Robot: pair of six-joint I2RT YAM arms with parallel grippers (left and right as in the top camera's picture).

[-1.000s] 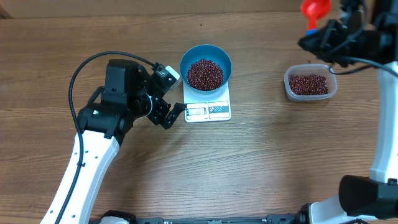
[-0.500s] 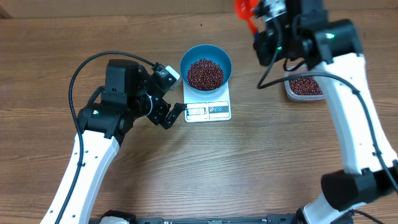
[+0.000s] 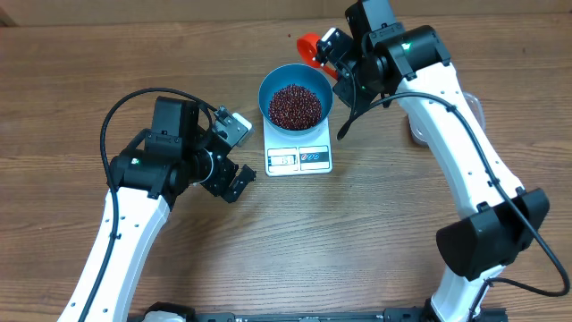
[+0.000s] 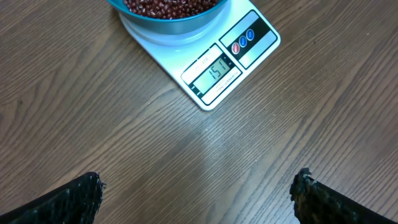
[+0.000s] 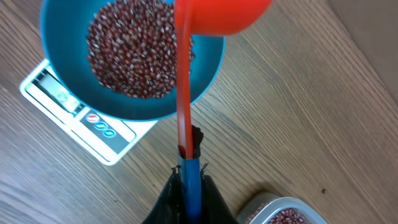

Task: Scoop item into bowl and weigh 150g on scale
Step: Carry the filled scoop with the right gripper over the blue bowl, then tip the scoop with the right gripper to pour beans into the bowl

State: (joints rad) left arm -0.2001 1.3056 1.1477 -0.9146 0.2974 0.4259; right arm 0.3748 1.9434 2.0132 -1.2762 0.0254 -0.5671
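Note:
The blue bowl [image 3: 326, 89] stands on the white scale [image 3: 299, 159] and holds a heap of dark red beans [image 3: 295, 105]. In the left wrist view the scale [image 4: 249, 37] shows 151 on its display. My right gripper [image 3: 344, 63] is shut on the blue end of a red scoop's handle [image 5: 189, 180]. The scoop's cup [image 5: 224, 15] hangs over the bowl's [image 5: 208, 68] rim, and its inside is hidden. My left gripper [image 3: 234, 183] stands open over bare wood left of the scale, with its fingertips [image 4: 87, 186] wide apart and nothing between them.
A clear tub [image 5: 283, 214] of beans sits to the right of the scale, mostly hidden under my right arm in the overhead view. Bare wooden table surrounds the scale.
My right arm has swung left from the tub to the bowl's rim, carrying the red scoop. My left gripper has drawn back a little from the scale, still open.

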